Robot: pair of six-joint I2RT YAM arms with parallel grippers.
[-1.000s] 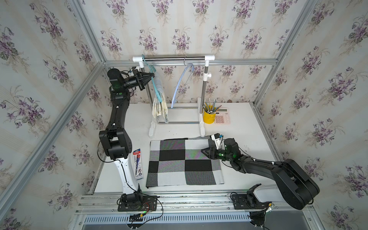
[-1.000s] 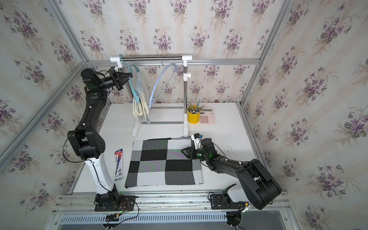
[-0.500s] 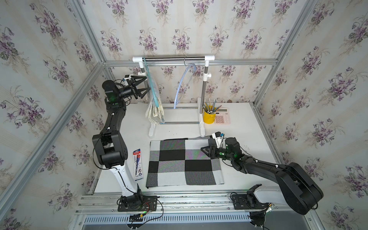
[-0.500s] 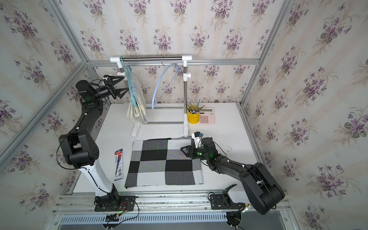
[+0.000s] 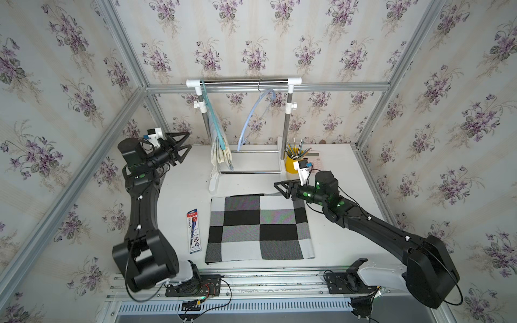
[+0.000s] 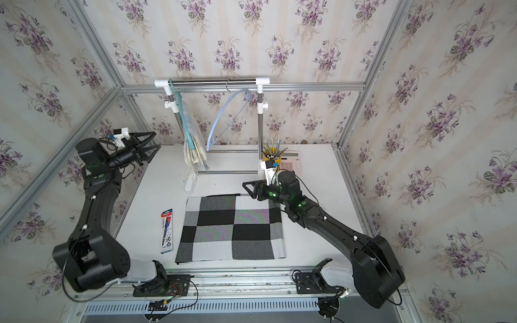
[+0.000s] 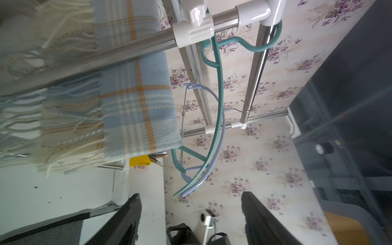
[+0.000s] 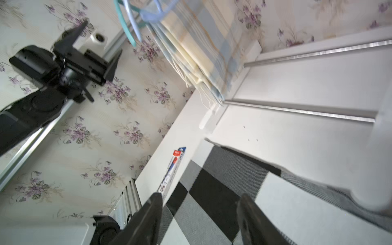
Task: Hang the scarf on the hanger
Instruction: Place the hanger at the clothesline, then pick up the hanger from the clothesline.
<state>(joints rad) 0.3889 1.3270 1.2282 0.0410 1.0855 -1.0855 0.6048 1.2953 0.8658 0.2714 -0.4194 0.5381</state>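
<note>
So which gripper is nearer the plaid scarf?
Left. The left gripper is beside the hanging plaid scarf, not touching; the right gripper is over the checkered cloth, at its far corner.

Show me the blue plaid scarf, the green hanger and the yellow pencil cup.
blue plaid scarf (image 7: pixel 137 110): left wrist view, middle of the woven panel.
green hanger (image 7: pixel 221 89): left wrist view, its curved shoulder.
yellow pencil cup (image 5: pixel 290 166): a top view, its front wall.
</note>
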